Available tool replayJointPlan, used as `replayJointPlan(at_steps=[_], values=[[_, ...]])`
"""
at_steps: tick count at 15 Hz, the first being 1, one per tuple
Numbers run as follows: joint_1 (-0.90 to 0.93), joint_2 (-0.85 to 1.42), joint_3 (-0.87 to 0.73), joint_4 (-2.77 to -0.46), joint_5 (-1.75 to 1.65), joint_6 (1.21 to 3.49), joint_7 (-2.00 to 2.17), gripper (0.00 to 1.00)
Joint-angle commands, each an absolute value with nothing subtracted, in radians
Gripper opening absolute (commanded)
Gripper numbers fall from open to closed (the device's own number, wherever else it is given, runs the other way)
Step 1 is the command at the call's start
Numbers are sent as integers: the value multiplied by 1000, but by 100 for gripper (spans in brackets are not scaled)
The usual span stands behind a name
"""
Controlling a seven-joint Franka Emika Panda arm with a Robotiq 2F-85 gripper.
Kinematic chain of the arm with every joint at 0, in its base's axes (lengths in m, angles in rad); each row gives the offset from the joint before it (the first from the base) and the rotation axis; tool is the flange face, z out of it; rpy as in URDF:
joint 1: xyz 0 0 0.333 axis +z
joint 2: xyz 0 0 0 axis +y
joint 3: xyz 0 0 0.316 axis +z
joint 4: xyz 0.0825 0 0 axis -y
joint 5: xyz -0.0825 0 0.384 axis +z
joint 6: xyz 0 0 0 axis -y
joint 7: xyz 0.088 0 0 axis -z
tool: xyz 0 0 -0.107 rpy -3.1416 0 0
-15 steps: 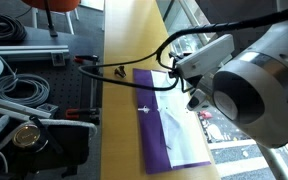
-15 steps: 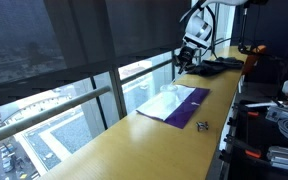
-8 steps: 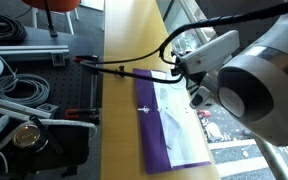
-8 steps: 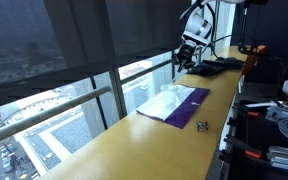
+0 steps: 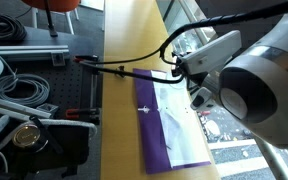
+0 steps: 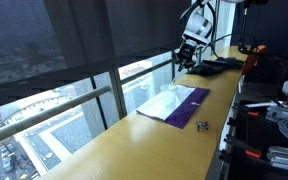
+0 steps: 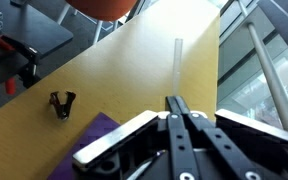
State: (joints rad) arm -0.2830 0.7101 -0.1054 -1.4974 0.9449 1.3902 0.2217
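My gripper (image 7: 174,100) is shut, its two black fingers pressed flat together with a thin clear tube between them. It hangs over the yellow wooden tabletop (image 7: 124,60). Just beyond the fingertips the tube (image 7: 178,60) sticks out above the wood. A small black staple remover (image 7: 61,103) sits to the left, next to a corner of a purple mat (image 7: 96,140). In both exterior views the gripper (image 6: 183,62) hovers past the far end of the purple mat (image 6: 180,106) (image 5: 162,125), which carries a white sheet (image 5: 176,112) (image 6: 164,99). The staple remover (image 5: 144,108) (image 6: 202,125) rests by the mat's edge.
Black cables (image 5: 124,69) cross the table near the mat's end, and dark gear (image 6: 220,66) lies past the gripper. A window and railing (image 6: 84,100) run along one long side. Coiled hoses and equipment (image 5: 19,95) crowd the other side. An orange chair (image 5: 59,5) stands behind.
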Motion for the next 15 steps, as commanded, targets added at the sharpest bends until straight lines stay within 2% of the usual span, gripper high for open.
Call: replayJointPlan(at_steps=[1, 14, 15], values=[[-272, 695, -119, -1507, 963, 1384, 245, 0], [-296, 735, -122, -1477, 985, 1378, 248, 0], [-295, 738, -122, -1475, 988, 1378, 249, 26]])
